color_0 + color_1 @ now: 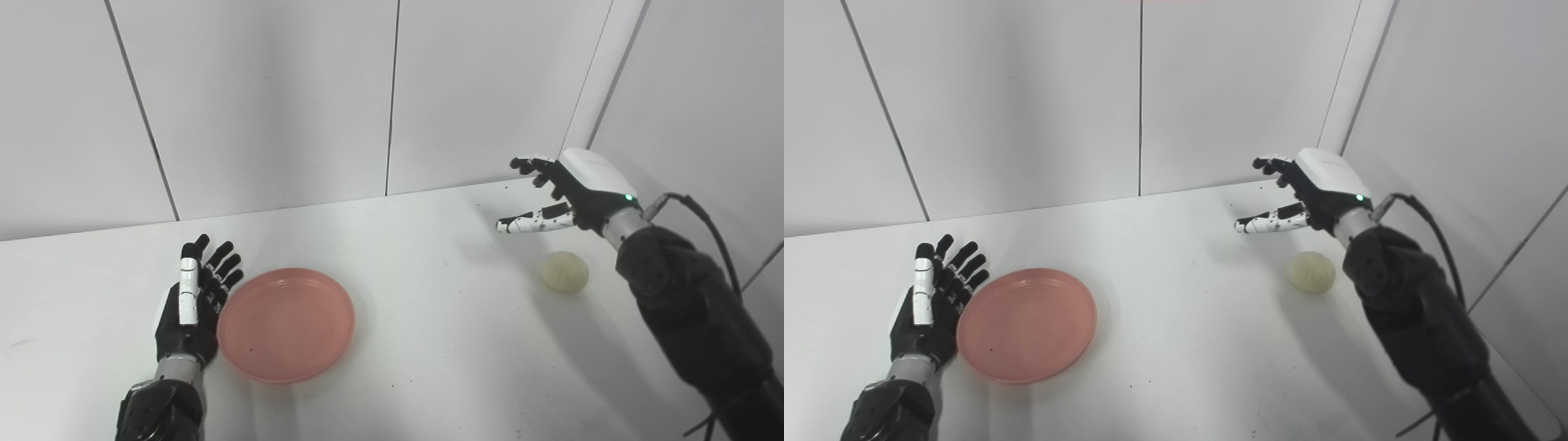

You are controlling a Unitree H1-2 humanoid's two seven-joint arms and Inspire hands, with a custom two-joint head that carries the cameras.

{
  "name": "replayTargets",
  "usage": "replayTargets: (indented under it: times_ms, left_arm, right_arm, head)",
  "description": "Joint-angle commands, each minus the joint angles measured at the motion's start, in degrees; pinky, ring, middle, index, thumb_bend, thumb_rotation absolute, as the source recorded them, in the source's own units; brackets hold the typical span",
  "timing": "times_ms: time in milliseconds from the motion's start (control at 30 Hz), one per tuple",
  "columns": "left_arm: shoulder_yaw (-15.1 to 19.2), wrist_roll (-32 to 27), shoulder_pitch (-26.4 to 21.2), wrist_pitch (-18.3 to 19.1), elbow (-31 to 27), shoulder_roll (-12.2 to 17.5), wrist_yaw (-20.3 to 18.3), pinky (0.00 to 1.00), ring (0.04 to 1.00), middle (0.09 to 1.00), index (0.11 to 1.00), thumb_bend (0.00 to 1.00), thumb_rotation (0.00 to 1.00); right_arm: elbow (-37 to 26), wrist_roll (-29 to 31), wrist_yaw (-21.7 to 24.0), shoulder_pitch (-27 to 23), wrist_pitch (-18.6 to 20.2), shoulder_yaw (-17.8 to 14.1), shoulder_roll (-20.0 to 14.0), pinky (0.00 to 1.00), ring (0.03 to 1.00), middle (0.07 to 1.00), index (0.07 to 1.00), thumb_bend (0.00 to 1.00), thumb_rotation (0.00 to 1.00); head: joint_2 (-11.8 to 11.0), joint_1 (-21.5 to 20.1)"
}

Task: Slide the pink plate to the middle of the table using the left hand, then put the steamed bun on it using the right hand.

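Between pink plate (286, 324) and steamed bun (564, 271), bare table (441, 318).

Glossy pink plate (286, 324), matt table (429, 343)

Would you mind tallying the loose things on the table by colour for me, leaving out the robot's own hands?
Pink: 1, the pink plate
Pale cream: 1, the steamed bun
Total: 2
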Motion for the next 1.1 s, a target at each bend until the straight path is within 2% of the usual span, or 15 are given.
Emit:
replayTargets:
  times_ms: [0,67,167,200,267,367,467,500,567,700,800,900,1067]
  left_arm:
    - [-0.19,0.27,-1.21,0.32,-0.12,-0.06,-0.02,0.89,0.886,0.897,0.968,0.72,0.9]
    - [-0.07,0.06,-1.14,0.59,-0.36,-0.14,0.03,0.88,0.884,0.893,0.961,0.72,0.9]
    - [-0.23,0.24,-1.03,0.85,-0.75,0.0,-0.03,0.89,0.888,0.898,0.962,0.72,0.9]
    - [-0.24,0.26,-1.01,0.9,-0.78,0.05,-0.04,0.89,0.888,0.901,0.967,0.72,0.91]
    - [-0.25,0.33,-0.96,1.07,-0.81,0.07,0.05,0.89,0.888,0.901,0.969,0.73,0.9]
    - [-0.3,0.39,-0.9,1.25,-0.99,0.06,0.07,0.89,0.892,0.905,0.97,0.73,0.91]
    - [-0.37,0.49,-0.95,1.36,-0.91,0.12,0.07,0.89,0.891,0.907,0.97,0.72,0.91]
    - [-0.36,0.51,-0.93,1.55,-1.0,0.13,0.14,0.88,0.888,0.904,0.97,0.73,0.91]
    - [-0.24,0.19,-0.82,1.85,-1.25,0.05,0.04,0.89,0.891,0.907,0.972,0.72,0.91]
    - [-0.26,0.16,-0.7,2.12,-1.55,0.08,-0.09,0.89,0.892,0.907,0.97,0.72,0.91]
    - [-0.22,0.0,-0.7,2.23,-1.51,0.12,-0.32,0.89,0.894,0.908,0.972,0.72,0.9]
    - [-0.4,0.22,-0.64,2.4,-1.69,0.24,-0.4,0.89,0.894,0.912,0.981,0.72,0.91]
    - [-0.58,0.52,-0.7,2.2,-1.25,0.45,-0.46,0.88,0.887,0.908,0.972,0.73,0.91]
  right_arm:
    - [1.33,-5.78,5.34,-3.15,0.46,0.61,-2.79,0.55,0.714,0.802,0.782,0.95,0.41]
    - [3.46,-8.8,8.62,-3.76,0.46,2.13,-3.83,0.56,0.735,0.816,0.775,0.95,0.37]
    - [6.24,-11.27,10.4,-4.18,0.41,3.8,-4.81,0.59,0.743,0.81,0.764,0.95,0.31]
    - [7.08,-12.35,10.9,-4.28,0.4,4.33,-5.07,0.56,0.707,0.78,0.764,0.95,0.3]
    - [9.6,-12.96,10.45,-4.35,0.19,5.31,-5.69,0.53,0.657,0.732,0.76,0.96,0.3]
    - [14.37,-11.7,7.26,-4.08,-1.45,5.3,-5.82,0.5,0.634,0.717,0.746,0.99,0.32]
    - [17.45,-10.95,6.57,-4.17,-1.86,6.12,-5.62,0.45,0.566,0.643,0.748,1.0,0.33]
    - [18.26,-10.62,6.74,-4.25,-1.91,6.48,-5.6,0.54,0.64,0.707,0.757,1.0,0.38]
    - [20.89,-9.38,6.41,-4.48,-2.24,6.94,-5.29,0.62,0.682,0.741,0.759,1.0,0.42]
    - [24.45,-8.17,5.53,-4.86,-2.9,8.44,-4.9,0.63,0.66,0.71,0.749,1.0,0.45]
    - [26.35,-6.84,5.47,-5.07,-3.6,9.3,-4.76,0.55,0.58,0.632,0.749,1.0,0.45]
    - [27.73,-4.82,5.79,-5.29,-3.53,9.63,-4.59,0.57,0.602,0.662,0.754,1.0,0.44]
    - [29.7,-1.44,1.57,-3.53,-6.5,9.27,-3.96,0.57,0.585,0.662,0.717,1.0,0.43]
  head:
    - [0.04,0.01]
    - [0.1,0.02]
    - [0.35,0.03]
    - [0.34,0.03]
    - [0.35,0.03]
    - [0.58,0.18]
    - [0.69,0.2]
    - [0.69,0.2]
    - [0.81,0.28]
    - [1.1,0.31]
    - [1.15,0.34]
    - [1.33,0.46]
    - [1.38,0.49]
